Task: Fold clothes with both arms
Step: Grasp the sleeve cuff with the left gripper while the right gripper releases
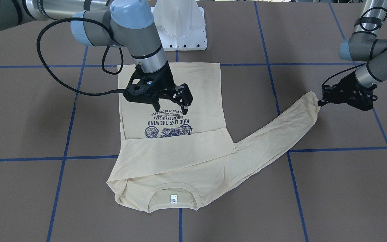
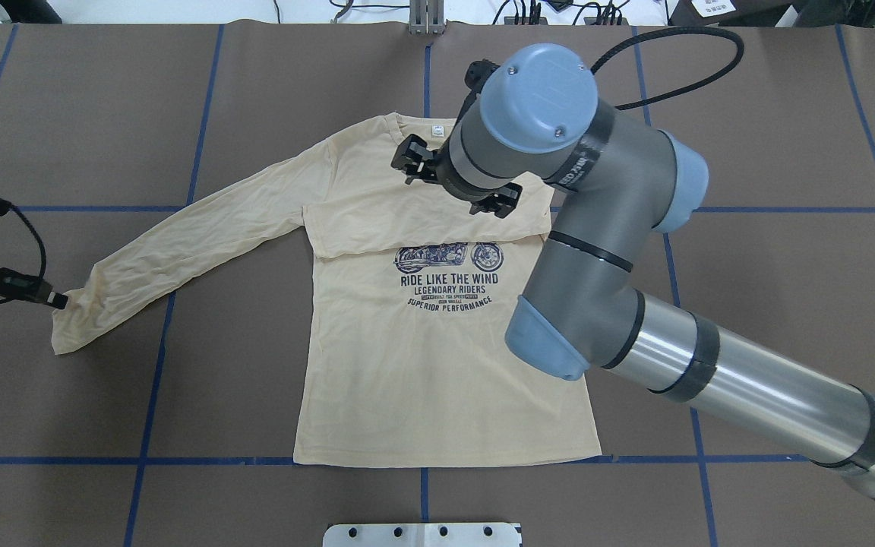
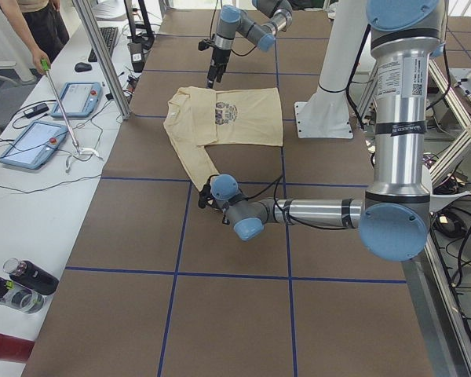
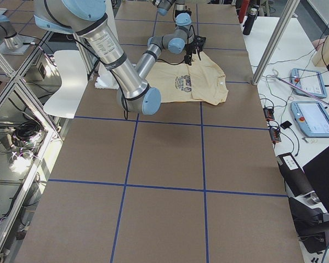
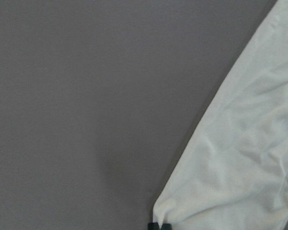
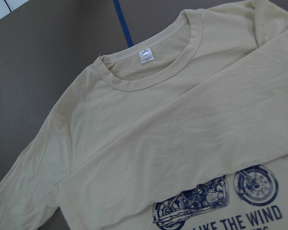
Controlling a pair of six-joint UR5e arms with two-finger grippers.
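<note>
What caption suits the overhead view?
Left fingers pinch the outstretched cuff of the shirt; right fingers hover open above its chest, other sleeve folded across.

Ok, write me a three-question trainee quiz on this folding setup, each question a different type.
1. Pick one: the left tool grips the shirt by A) its hem, B) the cuff of the outstretched sleeve, C) its neck label.
2. True or false: the right tool hangs open over the shirt's front, holding nothing.
3. Fill the gap: the other sleeve lies folded across the shirt's ____.
Key: 1 B; 2 true; 3 chest.
</note>
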